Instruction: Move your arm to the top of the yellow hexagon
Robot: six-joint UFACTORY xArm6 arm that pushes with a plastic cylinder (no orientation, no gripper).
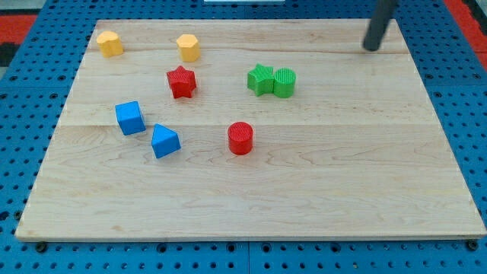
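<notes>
Two yellow blocks lie near the view's top left: a yellow hexagon (189, 47) and another yellow block (109, 43) further left, whose shape I cannot make out for sure. My tip (370, 49) is moving low over the board at the view's top right, far to the right of both yellow blocks. The dark rod rises from it out of the top edge.
A red star (181, 82) lies below the yellow hexagon. A green star (261, 79) touches a green cylinder (284, 82). A blue cube (130, 118), a blue wedge-like block (164, 141) and a red cylinder (240, 138) lie mid-board. The wooden board (319, 190) sits on a blue pegboard.
</notes>
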